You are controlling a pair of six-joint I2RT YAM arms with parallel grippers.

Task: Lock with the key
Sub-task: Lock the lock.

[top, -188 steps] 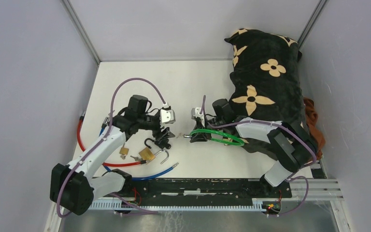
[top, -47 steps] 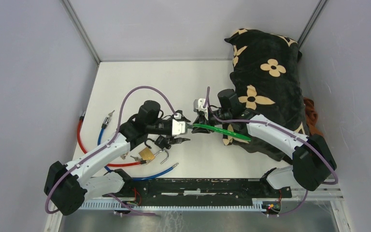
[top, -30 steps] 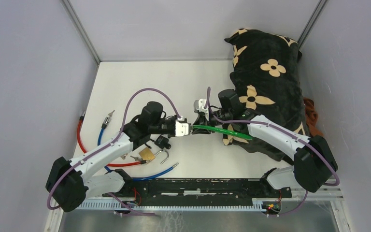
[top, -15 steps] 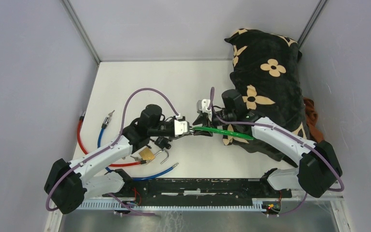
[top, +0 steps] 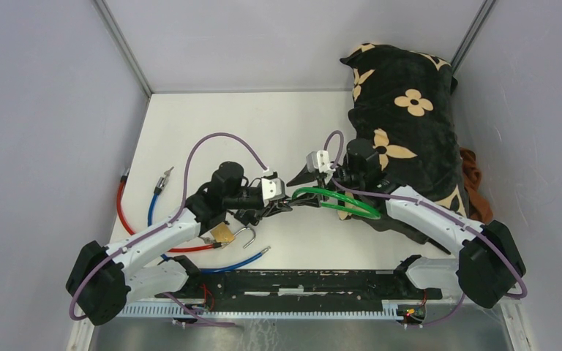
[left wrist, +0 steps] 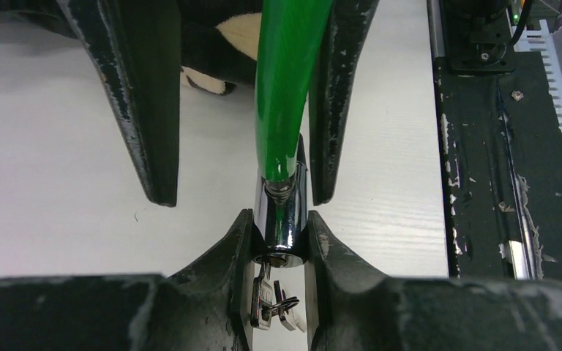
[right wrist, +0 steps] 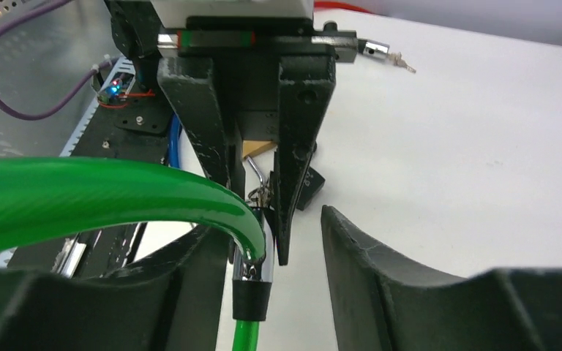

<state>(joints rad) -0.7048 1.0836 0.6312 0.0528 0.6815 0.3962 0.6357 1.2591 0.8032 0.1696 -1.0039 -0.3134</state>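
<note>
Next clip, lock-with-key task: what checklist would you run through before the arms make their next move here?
1. Left gripper clamped on chrome lock head: ok.
2. Right gripper open: ok.
3. Green cable clear of the right gripper: not ok, it runs between the jaws.
4. Key bunch at the lock head: ok, hanging beneath it.
5. Key fully seated in the cylinder: cannot tell.

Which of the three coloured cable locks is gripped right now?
The green cable lock: its chrome end is clamped in the jaws of the left gripper. The red cable lock and blue cable lock lie loose on the table.
</note>
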